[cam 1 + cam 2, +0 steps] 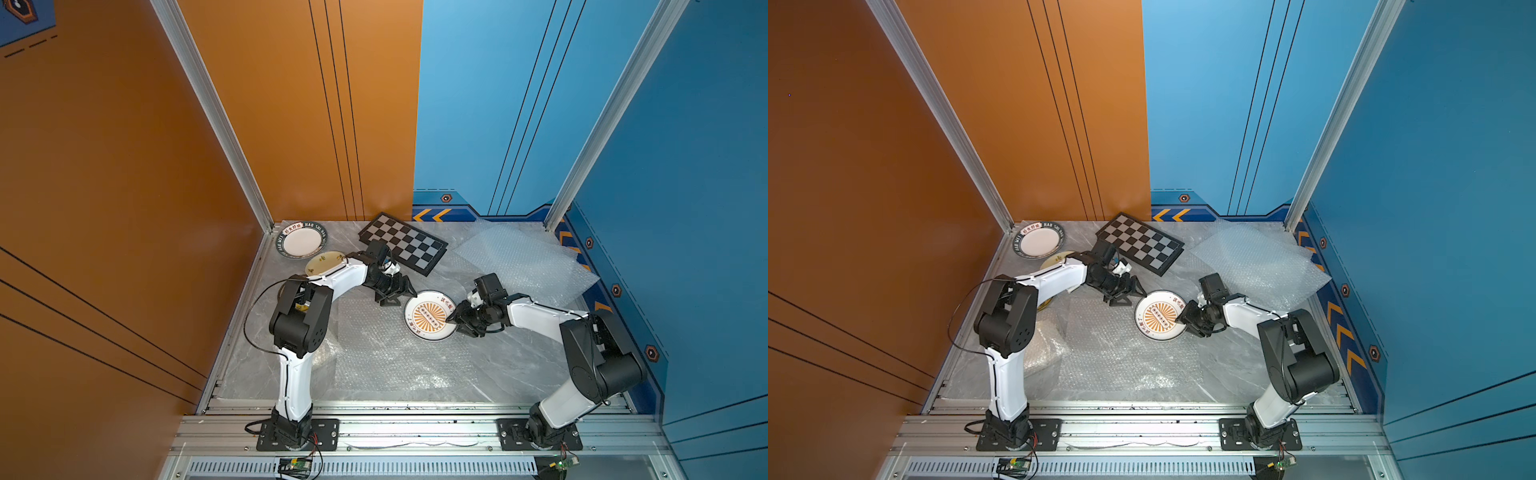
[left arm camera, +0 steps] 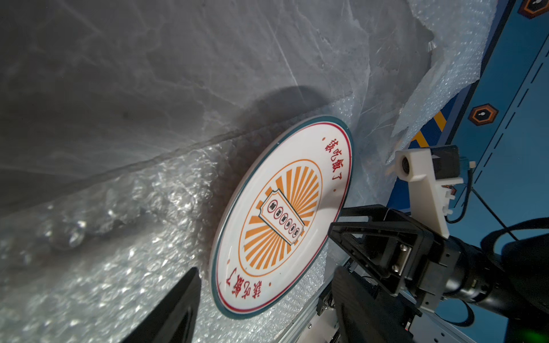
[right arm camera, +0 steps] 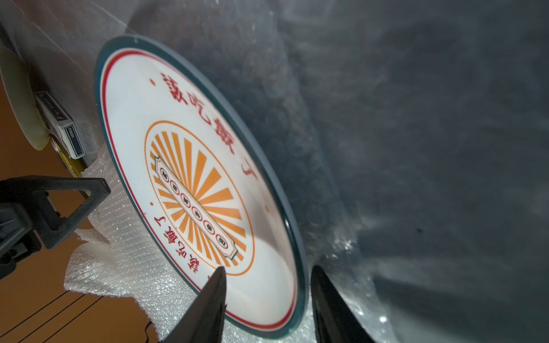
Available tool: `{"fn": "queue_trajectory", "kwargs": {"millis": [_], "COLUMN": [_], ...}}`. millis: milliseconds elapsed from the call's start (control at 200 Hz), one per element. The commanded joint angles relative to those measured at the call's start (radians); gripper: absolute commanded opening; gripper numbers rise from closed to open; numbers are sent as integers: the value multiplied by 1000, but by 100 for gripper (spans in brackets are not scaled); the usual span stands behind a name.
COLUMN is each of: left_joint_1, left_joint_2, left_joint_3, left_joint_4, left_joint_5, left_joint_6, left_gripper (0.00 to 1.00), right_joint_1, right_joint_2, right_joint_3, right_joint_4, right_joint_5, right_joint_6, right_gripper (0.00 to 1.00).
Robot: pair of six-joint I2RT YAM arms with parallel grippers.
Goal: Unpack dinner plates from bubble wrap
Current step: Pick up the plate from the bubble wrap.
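Right wrist footage is filled by the sunburst plate [image 3: 190, 166], white with orange rays and red lettering. In both top views it is seen laid face up on a flat sheet of bubble wrap [image 1: 374, 353] near the middle of the grey table [image 1: 498, 365]. Its rim on the robot's right is straddled by the right gripper [image 3: 267, 268]: 1 finger is set over the plate's face and the other outside the rim. The 2 are apart, and the rim is not pinched. The left gripper [image 1: 399, 296] is placed just beside the plate's far left edge, with its fingers spread wide. 2 more plates are found in the far left corner: the lettered plate [image 1: 302, 240] and the pale yellow plate [image 1: 322, 261], partly hidden by the left arm [image 1: 340, 276]. A checkerboard [image 1: 403, 243] is laid to the right of them, and a heap of bubble wrap [image 1: 519, 257] is piled at the far right.
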Motion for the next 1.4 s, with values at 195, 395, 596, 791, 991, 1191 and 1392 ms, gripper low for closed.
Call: {"fn": "queue_trajectory", "kwargs": {"millis": [195,395,596,791,991,1191,1392], "left_joint_1": [-32,-46,-55,-55,-36,58,130], "left_joint_2": [61,65,56,46,6,-88,-118], "left_joint_3": [55,51,33,-15,-42,-54,-79], "left_joint_4": [-19,-19,-19,5,17,17,18], "left_joint_5": [14,13,15,27,24,-1,-5], "left_joint_6": [19,14,12,11,3,-13,-4], "left_gripper": [60,53,53,52,52,60,61], "right_joint_1": [6,23,47,65,74,66,69], "right_joint_2": [5,5,2,11,51,70,97], "right_joint_3": [24,4,-4,-8,-12,-36,-48], "right_joint_4": [95,204,277,341,361,393,454], "right_joint_5": [21,-4,5,6,11,8,-5], "right_joint_6": [-15,12,40,68,81,86,110], "right_gripper": [46,43,35,32,30,30,30]}}
